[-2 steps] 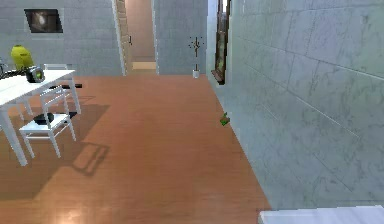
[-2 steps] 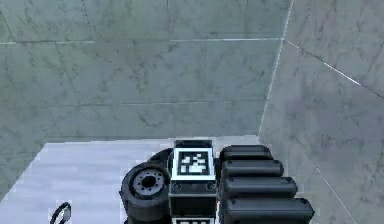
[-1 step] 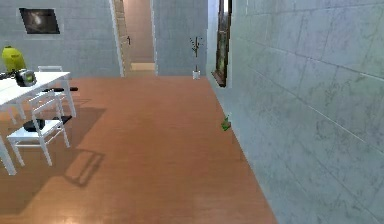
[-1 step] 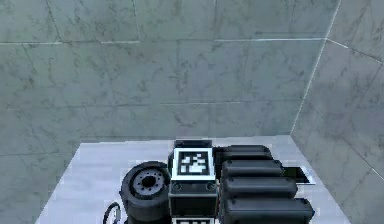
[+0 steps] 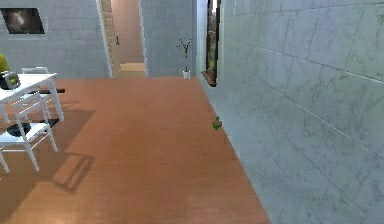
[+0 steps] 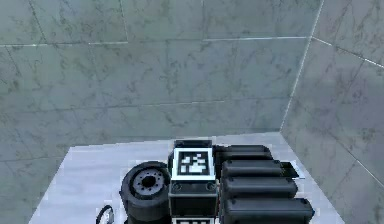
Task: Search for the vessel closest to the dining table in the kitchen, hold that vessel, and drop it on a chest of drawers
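A white dining table (image 5: 22,82) stands at the forward view's left edge, with white chairs (image 5: 28,135) around it. A green plant-like thing (image 5: 5,68) and a small dark object (image 5: 48,92) sit on or by the table; I cannot make out a vessel. In the arm side view the drawn-back arm (image 6: 255,185) lies low as dark blocks, with a white marked square (image 6: 195,163) at its end. Left of that is the gripper (image 6: 135,195), a dark round body. Its far end is cut off at the bottom edge, so I cannot tell whether it holds anything.
Brown wooden floor (image 5: 150,140) stretches ahead to an open doorway (image 5: 127,40) with a potted plant (image 5: 185,58) beside it. A grey tiled wall (image 5: 300,110) runs along the right, with a small green thing (image 5: 217,124) at its foot. A dark picture (image 5: 22,20) hangs at the back left.
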